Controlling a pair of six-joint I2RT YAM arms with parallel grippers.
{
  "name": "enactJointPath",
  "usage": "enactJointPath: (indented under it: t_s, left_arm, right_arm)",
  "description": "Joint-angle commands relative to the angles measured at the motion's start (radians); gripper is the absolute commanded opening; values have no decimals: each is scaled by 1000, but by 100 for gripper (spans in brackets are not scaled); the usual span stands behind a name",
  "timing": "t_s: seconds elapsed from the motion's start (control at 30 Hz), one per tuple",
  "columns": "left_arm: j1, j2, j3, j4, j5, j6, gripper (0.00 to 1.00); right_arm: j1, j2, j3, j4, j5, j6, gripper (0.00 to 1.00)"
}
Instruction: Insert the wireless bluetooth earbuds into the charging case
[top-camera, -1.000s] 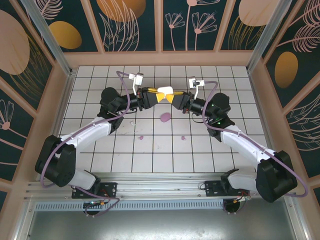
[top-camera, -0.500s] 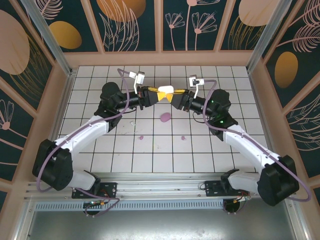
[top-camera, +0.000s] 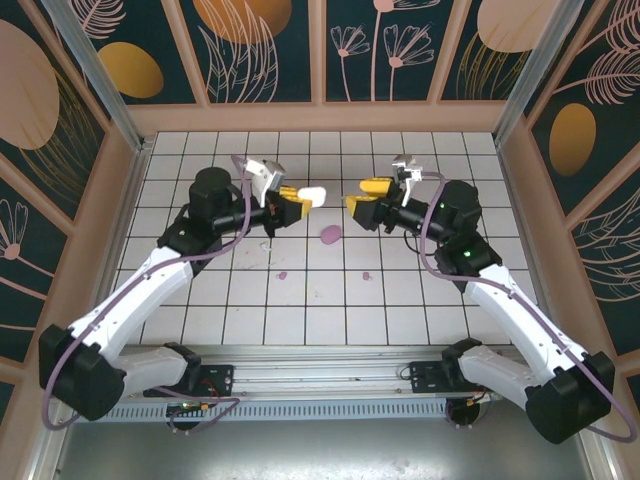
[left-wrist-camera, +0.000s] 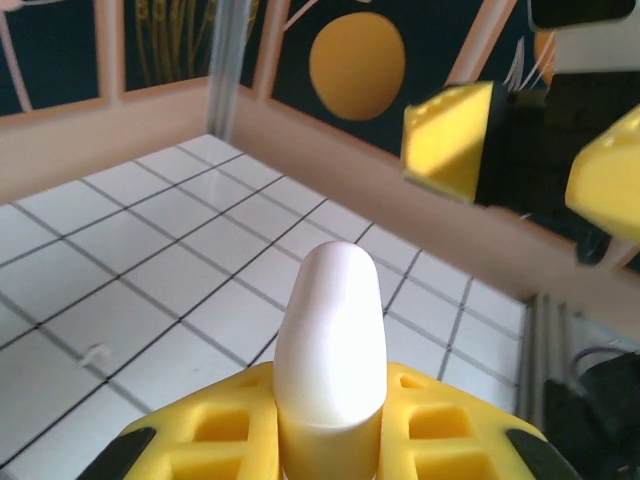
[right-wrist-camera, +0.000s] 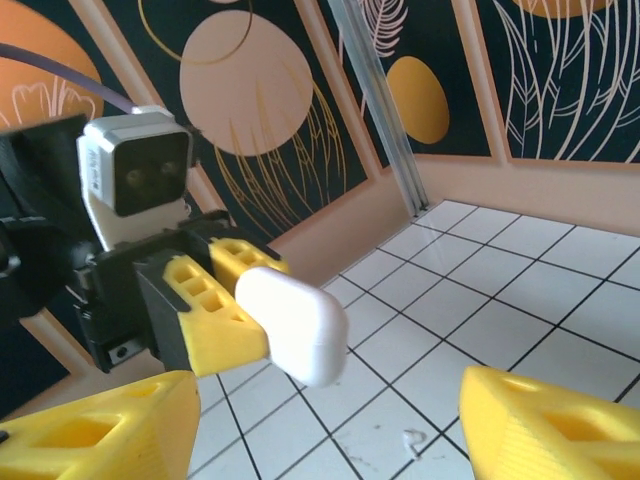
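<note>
My left gripper is shut on a closed white charging case, held above the floor tiles with its rounded end sticking out towards the right arm. My right gripper faces it a short gap away, open and holding nothing; its yellow fingers are apart from the case. A purple case lies on the tiles below the gap. Two pale purple earbuds lie nearer the arm bases.
Wooden walls ring the tiled floor, with a metal post in the far corner. The left arm's wrist camera sits just above its fingers. A small white speck lies on a tile under the left gripper.
The two grippers met on the white case in the middle. The right one has let go, opened and drawn back right; the left has pulled left with the case.
</note>
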Motion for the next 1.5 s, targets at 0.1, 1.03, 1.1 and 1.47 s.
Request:
enactJointPath:
  t_s: [0.1, 1.03, 1.1, 1.47]
  left_arm:
    - [0, -169, -112, -99, -63, 316, 0]
    - [0, -254, -175, -95, 114, 245, 0]
    - [0, -251, -178, -94, 110, 234, 0]
    - [1, -250, -182, -49, 172, 189, 0]
  right_arm:
    - [90, 47, 46, -95, -86, -157, 69]
    - [210, 331, 280, -177, 14, -129, 69]
    - [208, 314, 263, -146, -45, -128, 69]
    - [202, 235, 120, 61, -282, -33, 73]
